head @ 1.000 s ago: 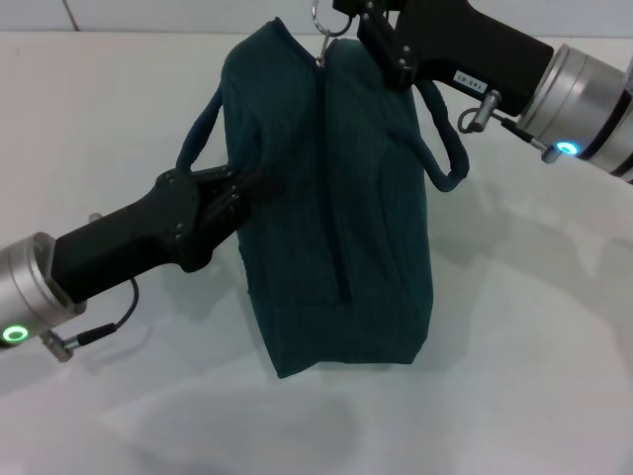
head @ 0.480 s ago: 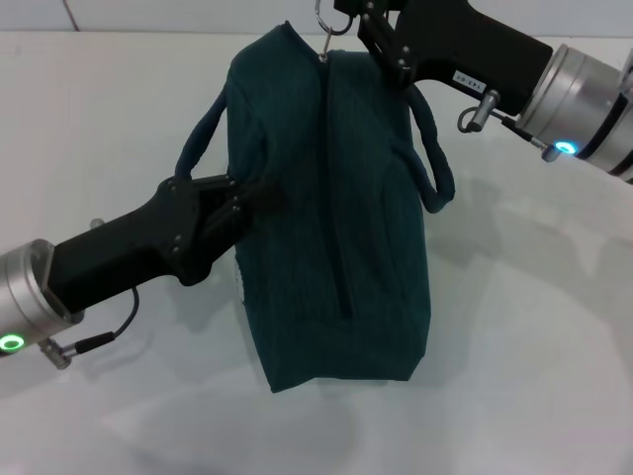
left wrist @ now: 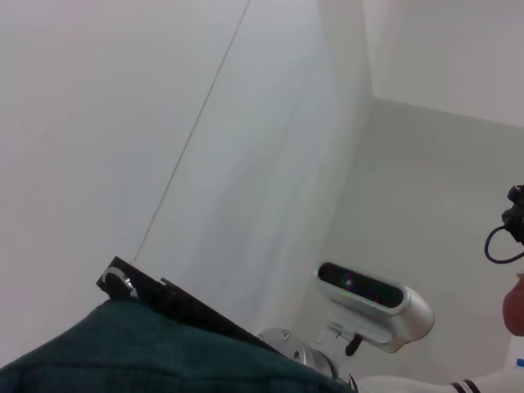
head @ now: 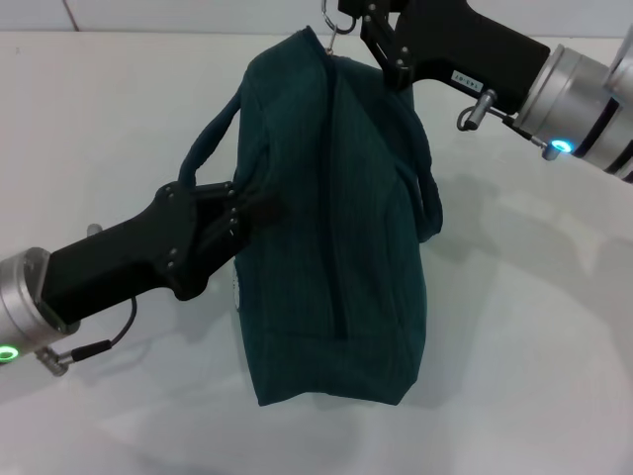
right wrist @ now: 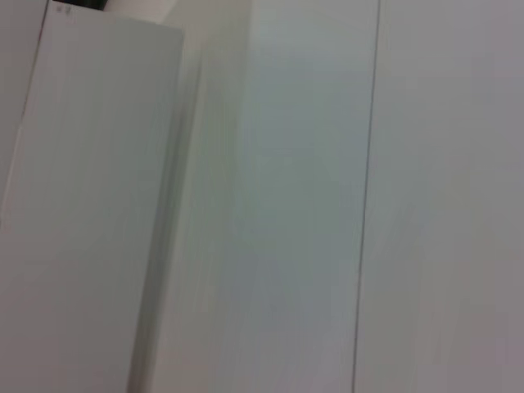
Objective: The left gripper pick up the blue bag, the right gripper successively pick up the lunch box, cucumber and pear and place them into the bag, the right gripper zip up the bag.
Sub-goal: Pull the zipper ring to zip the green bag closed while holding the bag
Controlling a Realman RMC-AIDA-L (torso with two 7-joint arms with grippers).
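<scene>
1. Head view: the left claw (head: 247,210) comes in from the lower left and is clamped on the side of the blue bag (head: 331,247), just beside the base of one loop handle (head: 213,139), which arches up and away from the claw.
2. Head view: the right claw (head: 354,22) reaches in from the upper right to the far top end of the bag, closed on the ring zipper pull (head: 334,18) — the ring shows just past its fingertips. The zipper line (head: 336,218) runs from this claw down the bag's top towards the near end.
3. Head view: the second loop handle (head: 427,178) droops on the bag's side below the right claw. The bag's near end rests on the white tabletop (head: 524,327).
4. Left wrist view: only a strip of the bag's teal fabric (left wrist: 164,356) shows at the frame edge, with a dark arm part (left wrist: 180,303) lying against it — beyond are pale walls and a silver camera unit (left wrist: 372,299).
5. Right wrist view: only pale wall panels; neither claw nor bag appears.
</scene>
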